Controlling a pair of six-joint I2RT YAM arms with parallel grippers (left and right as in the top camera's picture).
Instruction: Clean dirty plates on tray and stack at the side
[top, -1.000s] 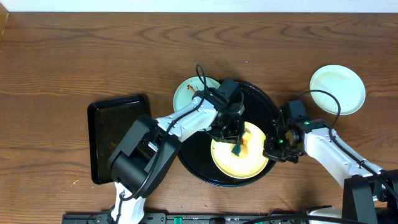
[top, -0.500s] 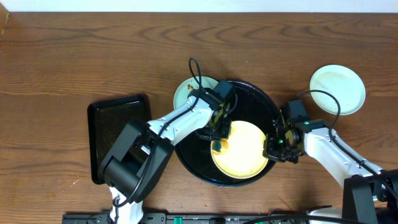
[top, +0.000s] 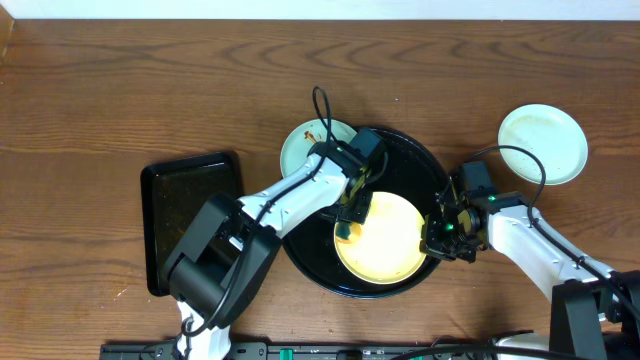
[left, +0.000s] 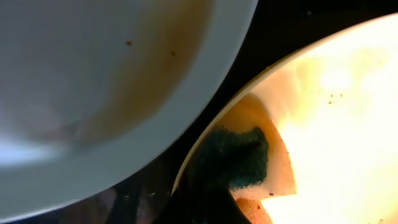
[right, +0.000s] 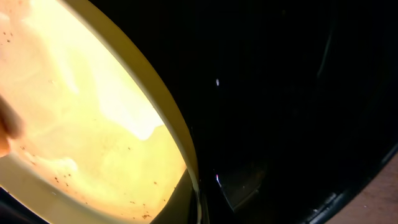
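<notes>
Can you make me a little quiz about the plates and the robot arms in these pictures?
1. How many plates show in the overhead view?
2. True or false: the yellow plate lies on the round black tray.
3. Fill the gap: the left gripper holds a ____ against the yellow plate.

Key
1. Three: the yellow plate, the mint plate by the left arm and the far-right mint plate.
2. True.
3. A sponge.

Overhead view: even light, sharp. Left wrist view: blurred, yellow plate (left: 336, 93) glaring at 3 o'clock. Right wrist view: tray (right: 280, 93) near-black.
</notes>
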